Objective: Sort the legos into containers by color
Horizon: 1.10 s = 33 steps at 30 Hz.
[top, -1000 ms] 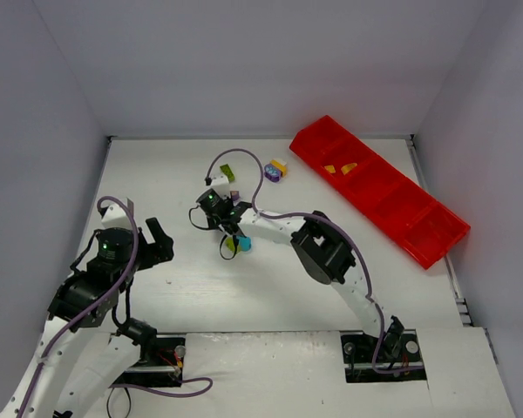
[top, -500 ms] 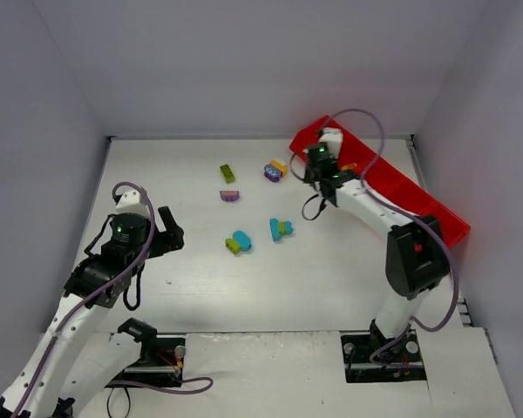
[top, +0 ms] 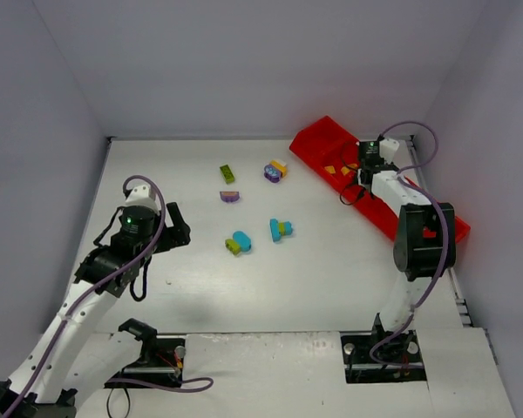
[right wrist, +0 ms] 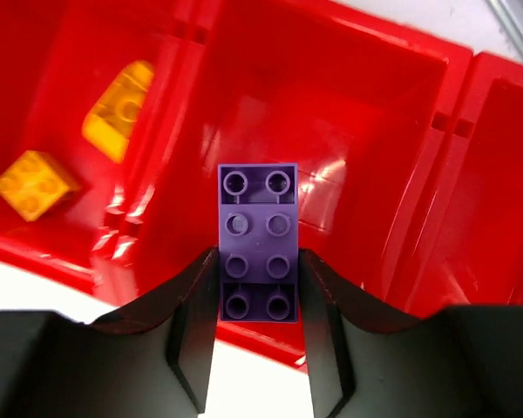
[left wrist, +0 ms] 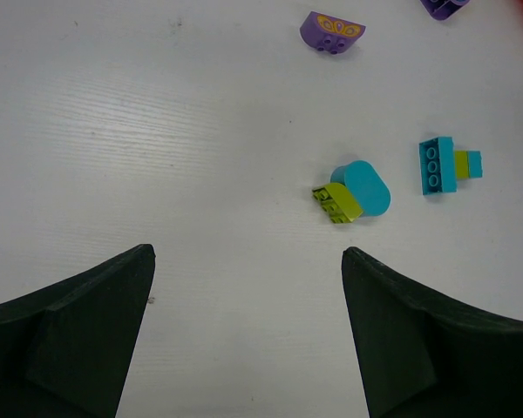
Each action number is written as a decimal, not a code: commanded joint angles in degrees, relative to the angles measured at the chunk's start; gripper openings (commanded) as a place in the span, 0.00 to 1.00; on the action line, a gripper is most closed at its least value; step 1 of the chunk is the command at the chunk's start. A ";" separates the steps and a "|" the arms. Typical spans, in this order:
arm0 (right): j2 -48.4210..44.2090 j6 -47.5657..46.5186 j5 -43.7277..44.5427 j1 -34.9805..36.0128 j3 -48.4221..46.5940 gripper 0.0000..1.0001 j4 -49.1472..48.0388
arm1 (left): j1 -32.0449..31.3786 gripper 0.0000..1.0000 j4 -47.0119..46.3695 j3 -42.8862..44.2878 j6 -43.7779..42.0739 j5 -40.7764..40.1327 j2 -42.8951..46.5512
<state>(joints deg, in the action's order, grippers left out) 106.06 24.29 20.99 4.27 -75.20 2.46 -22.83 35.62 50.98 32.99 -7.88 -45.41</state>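
Observation:
My right gripper [right wrist: 258, 305] is shut on a purple lego [right wrist: 258, 239] and holds it over the second compartment of the red tray [right wrist: 366, 131]; in the top view it [top: 363, 178] hangs over the tray [top: 418, 228]. Two orange-yellow legos [right wrist: 113, 111] lie in the first compartment. My left gripper [left wrist: 248, 287] is open and empty above the table, left of a cyan-and-lime lego pair [left wrist: 353, 193]; in the top view it [top: 176, 228] sits at the left. A cyan lego [top: 281, 229], a purple lego [top: 229, 196], a lime lego [top: 227, 173] and a purple-orange pair [top: 275, 170] lie on the table.
White walls enclose the table on three sides. The tray runs diagonally along the right wall. The right arm's elbow [top: 423, 235] stands over the tray's near end.
My right gripper has swung from the table's middle to the tray with the purple lego. My left gripper has edged right toward the bricks.

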 commanded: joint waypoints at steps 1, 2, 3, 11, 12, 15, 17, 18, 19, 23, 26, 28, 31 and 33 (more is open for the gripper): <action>0.29 1.72 -0.34 -1.28 -3.64 0.36 0.00 | -0.11 0.82 -3.62 2.10 -1.00 -0.12 -0.91; 0.29 1.03 -0.60 -1.28 -4.07 0.50 0.09 | -0.11 0.82 -3.62 2.19 -1.00 -0.12 -0.91; 0.11 0.58 -1.21 -1.20 -4.25 0.56 0.18 | -0.20 0.82 -3.62 2.28 -0.91 -0.21 -1.17; -3.92 -6.79 -5.33 3.54 -5.40 0.79 -1.83 | -0.11 0.82 -4.41 2.72 -0.56 -0.12 -2.49; -4.45 -10.28 -6.65 5.99 -5.22 0.79 -3.06 | -0.11 0.82 -4.50 2.72 -0.56 -0.03 -2.67; -5.25 -14.09 -13.15 11.26 -5.48 0.79 -6.94 | -0.11 0.82 -4.68 2.63 -0.47 -0.12 -2.84; -3.94 -15.42 -17.55 13.21 -6.36 0.81 -7.99 | -0.11 0.82 -4.77 2.72 -0.39 -0.12 -2.93; -3.15 -15.50 -20.35 14.09 -7.76 0.82 -8.08 | -0.11 0.82 -4.77 2.72 -0.39 -0.12 -2.93; -2.27 -16.29 -22.81 15.92 -8.64 0.85 -8.17 | -0.11 0.82 -4.42 2.81 -0.39 -0.21 -2.93; 3.87 -21.19 -28.71 20.85 -13.30 0.91 -8.61 | -0.11 0.82 -3.45 2.81 -0.39 -0.64 -1.88; 8.44 -26.38 -35.48 23.23 -17.52 0.92 -8.70 | -0.11 0.82 -2.40 2.63 -0.47 -1.00 -0.83; 11.43 -28.24 -40.82 23.67 -20.84 0.95 -8.70 | -0.11 0.82 -1.52 2.54 -0.65 -1.35 0.05; 15.47 -32.55 -46.46 24.64 -25.67 1.00 -7.56 | -0.11 0.82 -0.11 2.46 -0.82 -2.05 1.28; 17.42 -36.32 -47.71 25.78 -27.97 1.00 -6.25 | -0.11 0.82 0.77 2.28 -0.83 -2.49 1.99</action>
<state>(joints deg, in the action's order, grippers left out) 122.58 -4.84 -19.49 29.10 -98.00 -2.76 -22.83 36.47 51.00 32.99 -8.78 -44.38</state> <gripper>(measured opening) 0.998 0.815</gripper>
